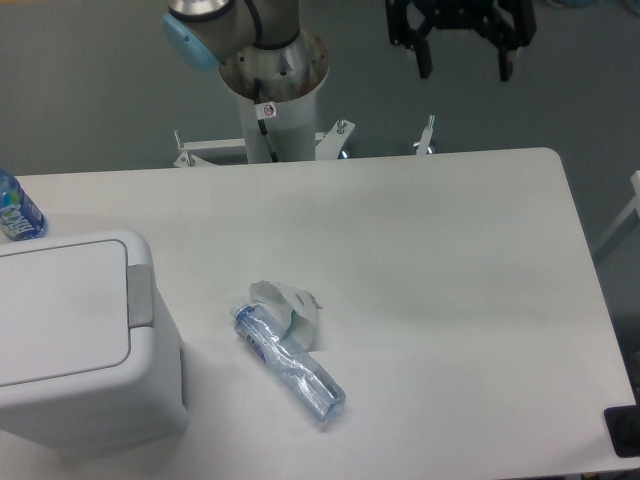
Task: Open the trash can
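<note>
The trash can (80, 345) is a boxy white bin at the table's front left, its flat lid (60, 308) down and a grey button strip (140, 296) along the lid's right edge. My gripper (465, 62) hangs high at the top right, beyond the table's far edge, well away from the bin. Its two black fingers (424, 58) point down and stand apart, open, with nothing between them.
A crushed clear plastic bottle (290, 365) lies on the table right of the bin, with a torn white label (290, 305) beside it. Another bottle with a blue label (15, 210) stands at the left edge. The arm's base column (272, 95) rises behind the table.
</note>
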`<action>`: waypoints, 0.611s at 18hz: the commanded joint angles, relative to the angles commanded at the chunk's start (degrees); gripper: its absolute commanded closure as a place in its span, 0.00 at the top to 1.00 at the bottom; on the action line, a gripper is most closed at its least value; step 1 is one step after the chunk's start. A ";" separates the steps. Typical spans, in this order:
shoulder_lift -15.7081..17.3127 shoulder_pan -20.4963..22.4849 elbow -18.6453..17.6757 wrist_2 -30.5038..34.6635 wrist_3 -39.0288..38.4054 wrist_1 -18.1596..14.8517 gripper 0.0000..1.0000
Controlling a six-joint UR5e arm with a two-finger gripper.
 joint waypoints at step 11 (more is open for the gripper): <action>-2.19 -0.97 0.70 -4.64 -4.72 3.32 1.00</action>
